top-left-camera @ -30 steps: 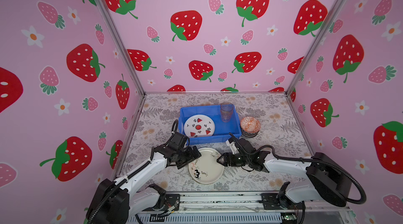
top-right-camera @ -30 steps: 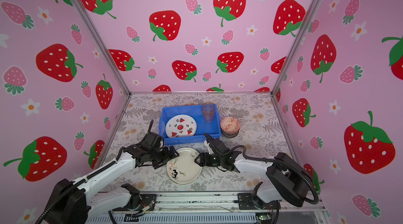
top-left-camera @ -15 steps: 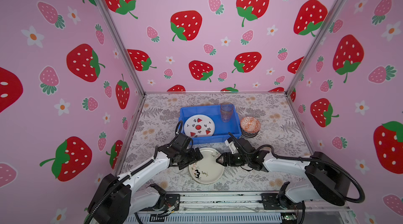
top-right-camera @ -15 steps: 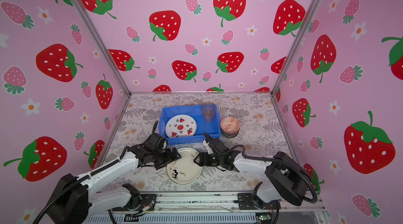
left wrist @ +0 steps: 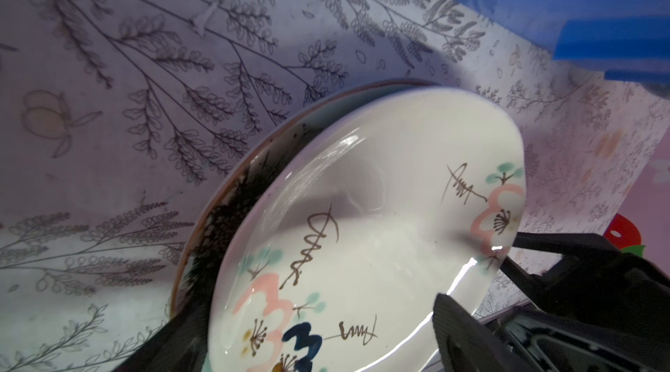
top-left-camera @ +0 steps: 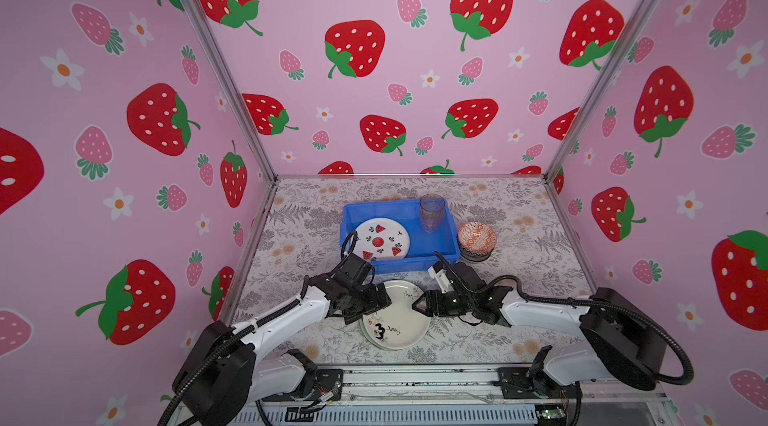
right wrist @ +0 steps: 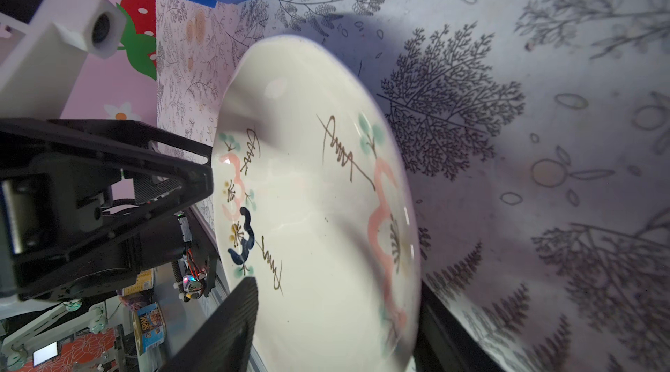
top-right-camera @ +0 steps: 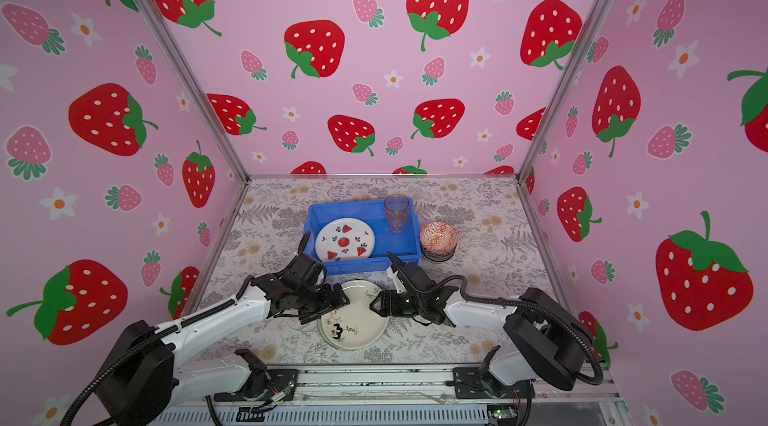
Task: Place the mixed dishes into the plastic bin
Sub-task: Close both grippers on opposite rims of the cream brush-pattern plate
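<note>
Left claw gapes wide at the 9 o'clock edge of the flowered plate, gripping nothing. We see the right claw straddling its 3 o'clock rim; whether it pinches, we cannot tell. That plate tilts on a lower plate. At 12 o'clock sits the blue bin, holding a watermelon plate and a glass.

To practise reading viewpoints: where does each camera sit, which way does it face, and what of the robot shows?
Both top views: high at the front, looking down; both arms, left gripper, right gripper, cream plate, blue bin.
Left wrist: on the left arm, facing across the cream plate; own fingers, right gripper.
Right wrist: on the right arm, facing back across it; own fingers, left gripper.
Shared: all four show the cream plate and blue bin.
</note>
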